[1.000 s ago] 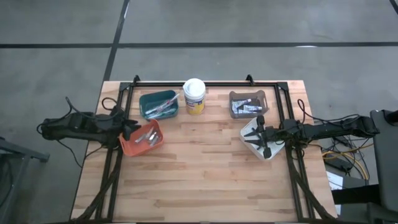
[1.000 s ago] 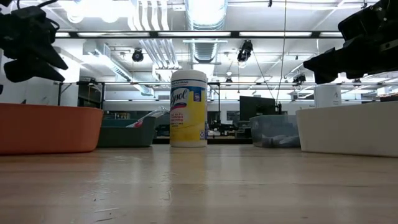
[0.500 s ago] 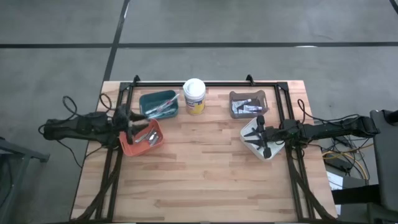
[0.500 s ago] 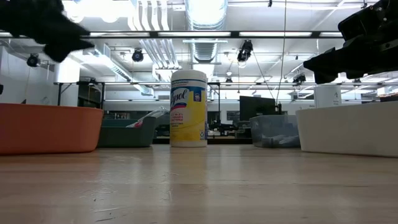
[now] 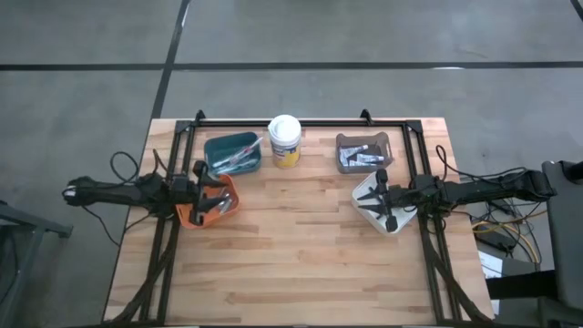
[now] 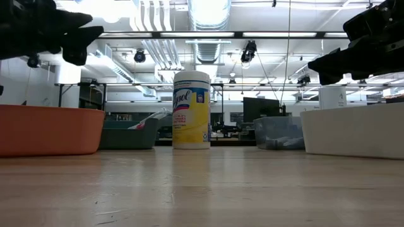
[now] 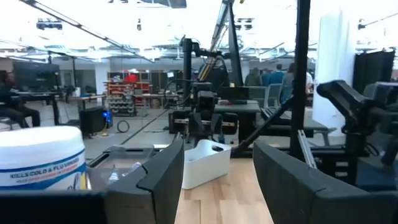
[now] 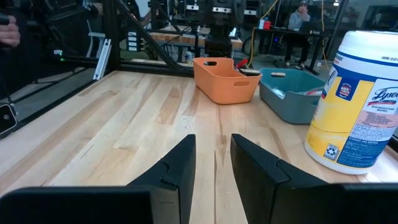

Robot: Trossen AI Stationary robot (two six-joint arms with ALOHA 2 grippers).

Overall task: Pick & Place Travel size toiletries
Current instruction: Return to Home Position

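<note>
You are looking at a wooden bench (image 5: 301, 264) with a black frame running along its far, left and right edges. Your left arm (image 5: 118, 191) is reaching in over the left edge, and its left claw (image 7: 217, 152) is hovering above the orange bin (image 6: 44, 129) with its two fingers clearly apart and nothing between them. Your right arm (image 5: 474, 189) is reaching in over the right edge, and the right claw (image 8: 213, 146) is hanging over the white bin (image 6: 353, 129), its fingers standing apart by a narrow gap and gripping nothing.

A white tub (image 5: 284, 139) with a yellow label is standing upright at the middle of the far edge. The teal bin (image 5: 211, 146) is sitting just beside it toward the left edge, with the orange bin just in front of that. The grey bin (image 5: 363, 138) is sitting on the tub's other side, near the far right corner, and the white bin is resting in front of it by the right edge.

The toiletries are lying inside the bins: toothbrushes (image 5: 237, 159) are leaning in the teal bin and small tubes (image 5: 363, 158) are lying in the grey bin. You cannot tell what is lying in the other two bins beneath the claws.
</note>
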